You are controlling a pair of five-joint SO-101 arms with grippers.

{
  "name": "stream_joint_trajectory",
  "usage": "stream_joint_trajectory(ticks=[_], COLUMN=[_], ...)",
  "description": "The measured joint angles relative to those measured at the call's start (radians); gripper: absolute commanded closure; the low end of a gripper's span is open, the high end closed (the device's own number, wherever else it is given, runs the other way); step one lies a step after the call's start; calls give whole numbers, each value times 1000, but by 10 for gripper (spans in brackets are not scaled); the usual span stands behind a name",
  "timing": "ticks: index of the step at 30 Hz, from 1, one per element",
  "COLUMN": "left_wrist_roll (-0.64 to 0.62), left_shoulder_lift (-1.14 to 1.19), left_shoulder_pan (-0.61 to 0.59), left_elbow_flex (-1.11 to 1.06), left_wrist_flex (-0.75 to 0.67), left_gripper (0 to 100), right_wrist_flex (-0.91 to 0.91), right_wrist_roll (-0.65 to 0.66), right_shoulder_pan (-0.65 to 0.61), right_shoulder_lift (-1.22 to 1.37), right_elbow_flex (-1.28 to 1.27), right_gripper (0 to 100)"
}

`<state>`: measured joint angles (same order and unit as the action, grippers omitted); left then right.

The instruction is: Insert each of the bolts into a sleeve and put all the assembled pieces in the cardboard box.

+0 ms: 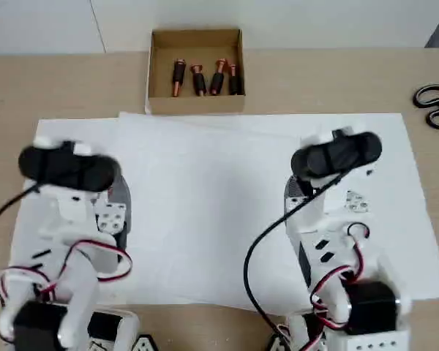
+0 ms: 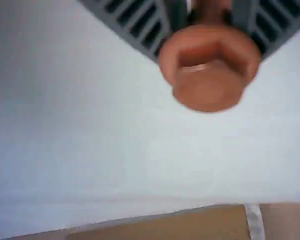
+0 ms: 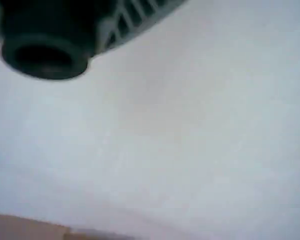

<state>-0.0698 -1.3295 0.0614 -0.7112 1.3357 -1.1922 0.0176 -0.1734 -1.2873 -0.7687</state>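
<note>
My left gripper is shut on a copper bolt; its hexagonal head points toward the camera between grey ribbed fingers, just above the white paper. A black sleeve is clamped in my right gripper, open end toward the camera, with one ribbed finger beside it. In the high view the left arm and the right arm hang over the paper, their wrists hiding the grippers. At the table's far edge, the cardboard box holds several assembled pieces.
A large white paper sheet covers the middle of the wooden table. Black scissors lie at the far right edge. A wide stretch of paper separates the two arms, and the box stands just beyond the sheet's far edge.
</note>
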Motion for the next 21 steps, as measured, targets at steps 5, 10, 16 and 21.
stream_joint_trajectory(ticks=[5, 10, 16, 21], left_wrist_roll=[-127, -144, -147, -169], left_shoulder_lift=[-86, -94, -97, -97], left_shoulder_pan=[0, 0, 0, 0], left_elbow_flex=[-107, -120, -210, -276], left_wrist_flex=[-38, -91, -236, -318], left_gripper=[994, 994, 994, 994], right_wrist_flex=[126, 281, 443, 535], right_wrist_roll=[0, 0, 0, 0], right_shoulder_pan=[-3, -2, -8, -143], right_shoulder_lift=[-204, -420, -506, -511], right_elbow_flex=[-209, -459, -695, -787], right_gripper=[994, 995, 995, 995])
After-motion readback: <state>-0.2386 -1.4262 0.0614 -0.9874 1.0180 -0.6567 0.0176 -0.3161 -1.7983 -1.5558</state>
